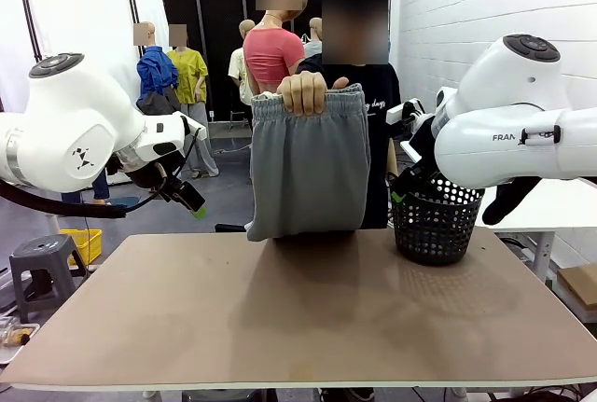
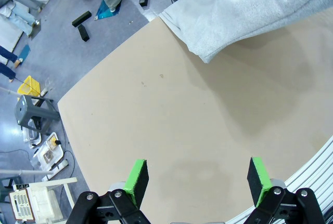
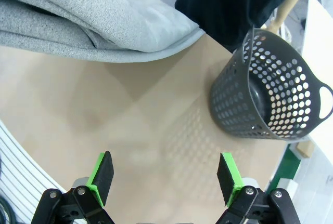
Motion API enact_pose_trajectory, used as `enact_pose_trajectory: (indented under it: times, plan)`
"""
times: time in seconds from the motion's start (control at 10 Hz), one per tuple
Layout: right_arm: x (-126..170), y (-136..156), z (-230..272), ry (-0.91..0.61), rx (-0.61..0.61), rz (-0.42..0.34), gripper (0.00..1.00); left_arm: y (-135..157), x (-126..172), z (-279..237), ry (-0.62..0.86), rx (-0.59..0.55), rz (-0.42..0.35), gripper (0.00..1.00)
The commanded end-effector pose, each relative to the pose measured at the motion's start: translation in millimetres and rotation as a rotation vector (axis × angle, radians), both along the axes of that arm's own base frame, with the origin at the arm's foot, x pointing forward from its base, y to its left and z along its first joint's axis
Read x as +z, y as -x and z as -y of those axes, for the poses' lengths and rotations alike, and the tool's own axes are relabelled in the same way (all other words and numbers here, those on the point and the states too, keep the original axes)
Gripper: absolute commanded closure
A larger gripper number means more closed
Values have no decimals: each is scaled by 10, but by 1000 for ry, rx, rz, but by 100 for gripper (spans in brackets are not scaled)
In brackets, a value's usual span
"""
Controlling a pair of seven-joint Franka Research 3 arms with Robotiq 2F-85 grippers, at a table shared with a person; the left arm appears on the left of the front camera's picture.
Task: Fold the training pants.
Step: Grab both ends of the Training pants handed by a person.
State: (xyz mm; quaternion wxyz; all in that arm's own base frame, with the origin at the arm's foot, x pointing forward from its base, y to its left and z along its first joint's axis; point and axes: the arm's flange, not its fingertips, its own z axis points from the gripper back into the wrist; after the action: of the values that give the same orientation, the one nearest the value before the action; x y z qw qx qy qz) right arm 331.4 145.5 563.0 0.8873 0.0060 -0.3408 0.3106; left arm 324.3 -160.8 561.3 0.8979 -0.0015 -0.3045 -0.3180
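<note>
Up at the far side of the table, the training pants hang in the air, doubled over into a broad grey panel. A person's hand grips them at the gathered waistband, knuckles toward the camera. The front view gives that hand and the full drop of the cloth, with the lower edge reaching down to about the far rim of the table. The wrist views give the bottom end that the front view leaves unclear: from the left wrist the lowest folds hang over the far edge of the tabletop, and from the right wrist the cloth sags in thick soft layers above the wood beside the person's dark shirt.

Just to the right of the pants a black basket with a holed wall stands upright on the table; the right wrist view looks down into it and shows its handle cut-out.

The left gripper hangs over bare tabletop, its jaws spread wide with nothing between the green pads. The right gripper is likewise spread wide and holds nothing, above the table near the basket.

On the floor to the left stands a grey stool
</note>
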Motion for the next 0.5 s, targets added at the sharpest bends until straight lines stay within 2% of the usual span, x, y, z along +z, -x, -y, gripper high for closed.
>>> enact_pose_trajectory:
  times: [0.0,0.4]
  plan:
    - [32,-6,47,47,60,2,0,36,35,13,-73,-58,5,0]
    - [117,-11,306,316,320,24,0,33,156,-64,-352,-344,-61,0]
